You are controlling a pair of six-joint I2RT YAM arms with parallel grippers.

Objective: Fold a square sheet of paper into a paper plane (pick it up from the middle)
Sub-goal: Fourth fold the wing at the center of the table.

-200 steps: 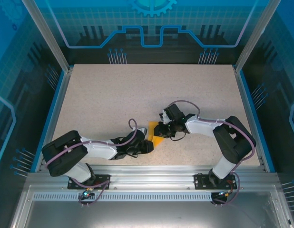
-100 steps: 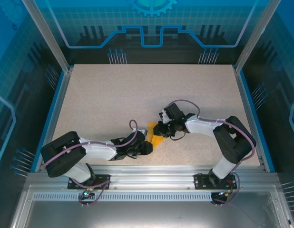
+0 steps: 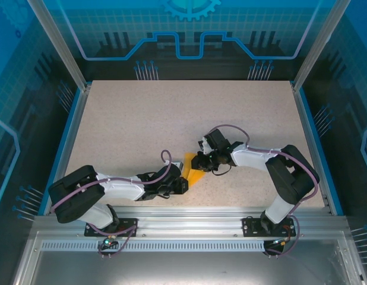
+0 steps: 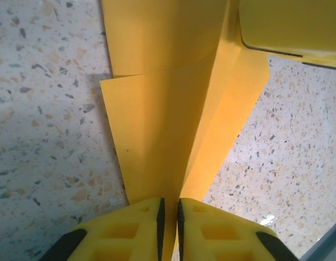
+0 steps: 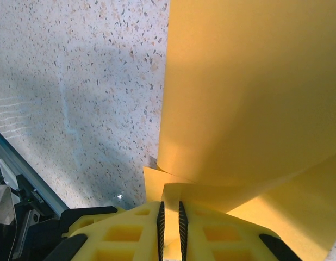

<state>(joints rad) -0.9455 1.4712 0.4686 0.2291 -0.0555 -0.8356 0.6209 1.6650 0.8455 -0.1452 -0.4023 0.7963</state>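
Note:
The orange-yellow sheet of paper (image 3: pixel 196 176) lies folded and creased on the table between my two grippers. In the left wrist view the paper (image 4: pixel 157 125) shows a lengthwise crease with flaps on either side. My left gripper (image 4: pixel 169 209) is shut on its near edge, at the crease. In the top view the left gripper (image 3: pixel 184 180) sits at the paper's lower left. My right gripper (image 3: pixel 199 162) reaches in from the upper right. In the right wrist view the paper (image 5: pixel 249 92) curves upward, and the right gripper (image 5: pixel 169 215) is shut on a folded edge of it.
The speckled tabletop (image 3: pixel 171 119) stretches open behind and to both sides of the paper. Blue side rails and an aluminium front rail (image 3: pixel 189 217) border it. A yellow finger of the right gripper (image 4: pixel 290 27) shows at the top right of the left wrist view.
My left gripper's jaws have closed further on the paper, and the left arm has settled slightly leftward. The right arm and the paper have hardly moved.

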